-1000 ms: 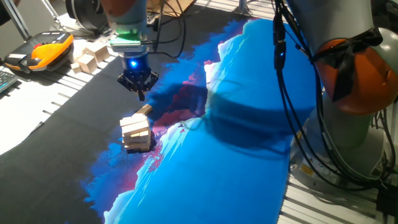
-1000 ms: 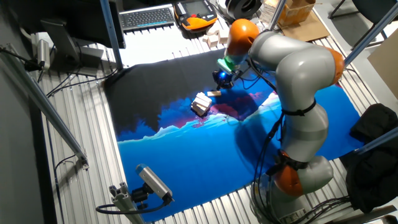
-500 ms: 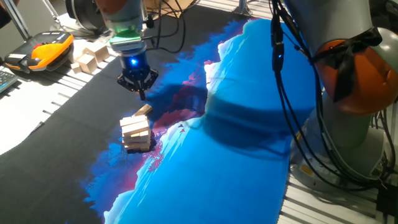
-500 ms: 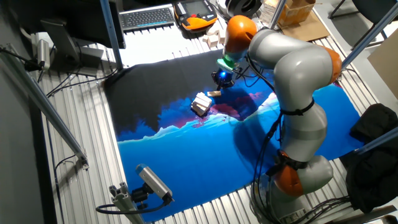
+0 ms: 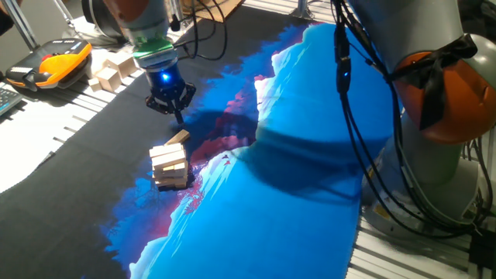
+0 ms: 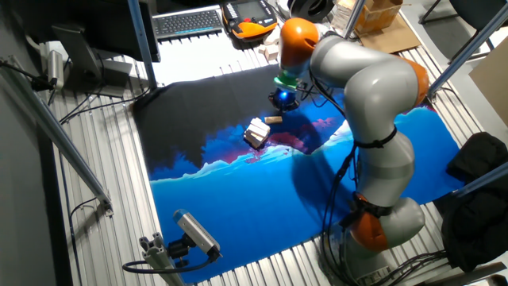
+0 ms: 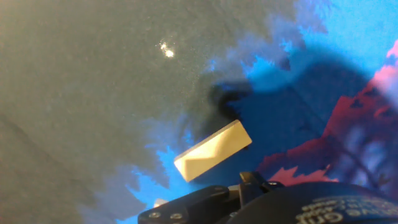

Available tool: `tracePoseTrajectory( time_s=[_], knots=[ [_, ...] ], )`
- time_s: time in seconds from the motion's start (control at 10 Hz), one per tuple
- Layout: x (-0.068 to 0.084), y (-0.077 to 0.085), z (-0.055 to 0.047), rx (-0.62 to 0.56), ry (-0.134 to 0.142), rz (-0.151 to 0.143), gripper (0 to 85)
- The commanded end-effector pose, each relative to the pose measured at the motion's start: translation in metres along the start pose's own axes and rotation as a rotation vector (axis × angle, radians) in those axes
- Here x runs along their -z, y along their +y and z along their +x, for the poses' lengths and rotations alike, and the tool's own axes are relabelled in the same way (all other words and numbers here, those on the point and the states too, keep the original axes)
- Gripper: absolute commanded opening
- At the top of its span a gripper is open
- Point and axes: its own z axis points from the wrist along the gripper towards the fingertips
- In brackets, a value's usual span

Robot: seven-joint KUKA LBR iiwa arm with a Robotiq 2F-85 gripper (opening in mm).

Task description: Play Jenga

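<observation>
Jenga (image 5: 170, 165) upright, loose block (image 5: 178, 137) at its 12 lying long-axis 2–8; gripper (image 5: 175, 115) empty, jaws shut.

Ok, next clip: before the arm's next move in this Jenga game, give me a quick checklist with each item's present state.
1. Short tower of pale wooden blocks standing: ok, stacked, though its layers look uneven.
2. Single loose pale wooden block off the tower: ok, it lies flat on the printed mat beside the tower.
3. Black two-finger gripper clear of the blocks: ok, it hangs above the mat, touching neither.
4. Gripper empty: ok, nothing shows between its fingers.
5. Jaw opening: none, the jaws are fully shut.
</observation>
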Motion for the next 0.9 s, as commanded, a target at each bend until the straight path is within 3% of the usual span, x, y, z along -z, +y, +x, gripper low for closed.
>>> tracePoseTrajectory(
  time_s=[0.0, 0.2, 0.5, 0.8],
  knots=[
    [0.0015, -0.0006, 0.0008, 0.455, -0.052, 0.073, 0.0],
    [0.0025, -0.0004, 0.0018, 0.500, -0.055, 0.085, 0.0],
    [0.0070, -0.0042, -0.0007, 0.581, -0.091, 0.128, 0.0],
    [0.0065, -0.0033, -0.0006, 0.586, -0.093, 0.127, 0.0]
  ],
)
